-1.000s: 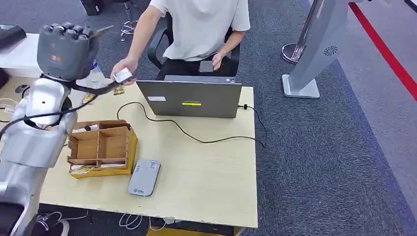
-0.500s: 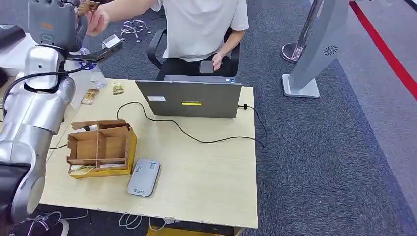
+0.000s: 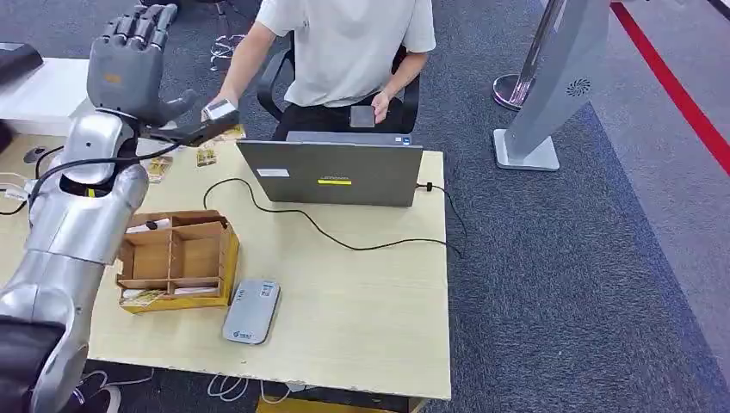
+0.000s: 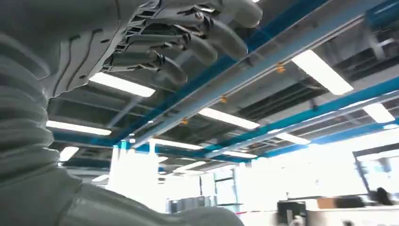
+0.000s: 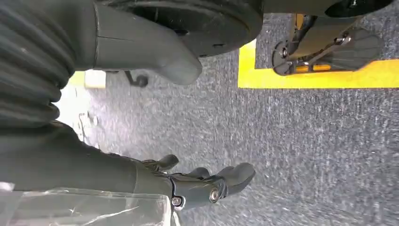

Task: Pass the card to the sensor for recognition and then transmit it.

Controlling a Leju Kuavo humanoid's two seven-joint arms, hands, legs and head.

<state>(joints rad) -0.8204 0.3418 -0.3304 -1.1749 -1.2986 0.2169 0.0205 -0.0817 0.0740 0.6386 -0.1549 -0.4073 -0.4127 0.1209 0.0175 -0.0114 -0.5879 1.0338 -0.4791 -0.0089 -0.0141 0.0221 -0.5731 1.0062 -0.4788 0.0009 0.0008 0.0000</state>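
Left hand (image 3: 129,64) raised above the table's (image 3: 361,292) far corner, fingers spread and empty, right hand (image 5: 207,183) hanging loose, cards (image 3: 205,157) lying beside the person's hand (image 3: 219,110); descending carelessly risks striking that hand.

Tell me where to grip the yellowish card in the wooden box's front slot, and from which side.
Pinch the card's exposed top edge, probably coming straight down from above with the left hand. It sits in the wooden box's narrow near compartment, whose walls likely block any sideways approach.
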